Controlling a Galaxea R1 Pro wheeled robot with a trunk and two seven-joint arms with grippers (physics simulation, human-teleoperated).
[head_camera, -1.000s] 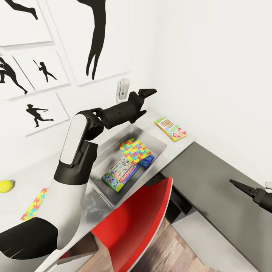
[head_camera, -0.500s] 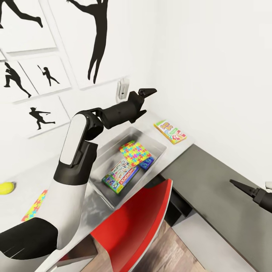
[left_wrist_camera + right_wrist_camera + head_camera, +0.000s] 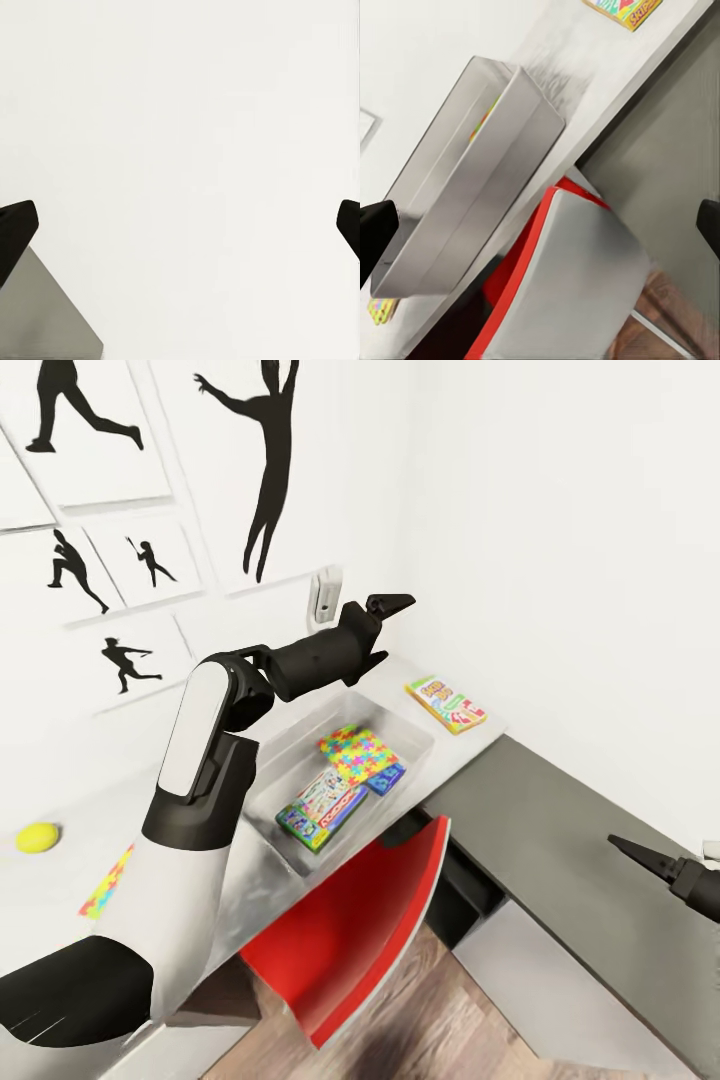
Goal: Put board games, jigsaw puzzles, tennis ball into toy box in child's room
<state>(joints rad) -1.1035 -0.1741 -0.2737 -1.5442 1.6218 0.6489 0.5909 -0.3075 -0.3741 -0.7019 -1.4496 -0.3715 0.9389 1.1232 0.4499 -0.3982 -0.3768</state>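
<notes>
The toy box (image 3: pixel 300 760) on the table (image 3: pixel 470 745) already holds two board games and a jigsaw. The yellow game (image 3: pixel 447 704) lies just right of it, the ball (image 3: pixel 37 837) and second jigsaw (image 3: pixel 108 881) far left. Both the left gripper (image 3: pixel 383 622) and the right gripper (image 3: pixel 650 863) hang empty, fingers apart. Best approach: reach the nearest toy and come down squarely before closing.

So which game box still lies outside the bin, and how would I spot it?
Find the long pale grey table against the white wall, then the shallow light grey toy box on it. Just beyond the bin's far end, near the corner, lies a flat yellow, green and red game box, alone on the bare tabletop.
</notes>
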